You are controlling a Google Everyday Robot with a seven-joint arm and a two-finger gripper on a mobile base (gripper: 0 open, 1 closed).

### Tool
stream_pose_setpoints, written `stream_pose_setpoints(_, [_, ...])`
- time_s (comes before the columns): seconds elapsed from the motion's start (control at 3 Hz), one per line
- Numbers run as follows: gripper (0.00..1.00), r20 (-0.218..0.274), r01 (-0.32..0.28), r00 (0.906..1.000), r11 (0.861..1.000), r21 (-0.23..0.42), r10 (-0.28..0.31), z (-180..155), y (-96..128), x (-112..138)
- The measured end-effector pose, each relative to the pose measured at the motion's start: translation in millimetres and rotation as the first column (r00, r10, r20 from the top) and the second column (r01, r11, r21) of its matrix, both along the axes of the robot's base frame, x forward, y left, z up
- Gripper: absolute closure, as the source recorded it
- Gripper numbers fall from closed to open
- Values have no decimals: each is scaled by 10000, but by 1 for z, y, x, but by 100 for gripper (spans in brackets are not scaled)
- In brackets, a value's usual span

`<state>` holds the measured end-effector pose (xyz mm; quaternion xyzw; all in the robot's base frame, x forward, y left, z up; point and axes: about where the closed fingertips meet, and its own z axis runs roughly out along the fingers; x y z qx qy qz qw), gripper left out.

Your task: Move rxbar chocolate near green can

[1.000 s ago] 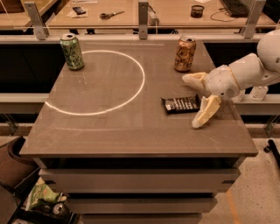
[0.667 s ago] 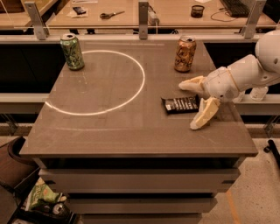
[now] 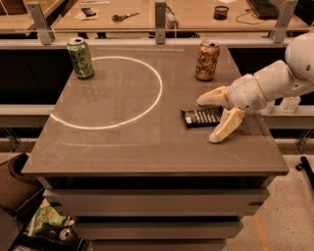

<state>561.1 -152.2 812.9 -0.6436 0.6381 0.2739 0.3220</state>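
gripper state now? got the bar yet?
Gripper: open, low over the right side of the table, fingers straddling the right end of the rxbar chocolate, not closed on it.

Tbl [image 3: 147, 142]: 2 cans [image 3: 80, 59] [image 3: 207, 61], rxbar [image 3: 200, 117] at pincer [image 3: 208, 120]

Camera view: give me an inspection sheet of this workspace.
Surface: brown table, white ring marked on it.
Job's things: rxbar chocolate flat at right; green can upright at far left corner, well apart.
Clutter: brown-orange can upright behind the bar.
Gripper: gripper open, fingers straddling the bar's right end.
Cables: nothing seen on the table.
Surroundings: rear bench with scissors; green bag on the floor, lower left.
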Motion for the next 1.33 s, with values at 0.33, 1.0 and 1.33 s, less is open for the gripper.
stream_pose_setpoints(0.33, [86,0,0,10000,10000,0,0,3,0,0])
stream_pose_setpoints(1.0, [100,-1,-1,10000,10000,0,1,8,0,0])
stream_pose_setpoints(1.33, [100,147,102,9998,9993,-373,-97,26,1,11])
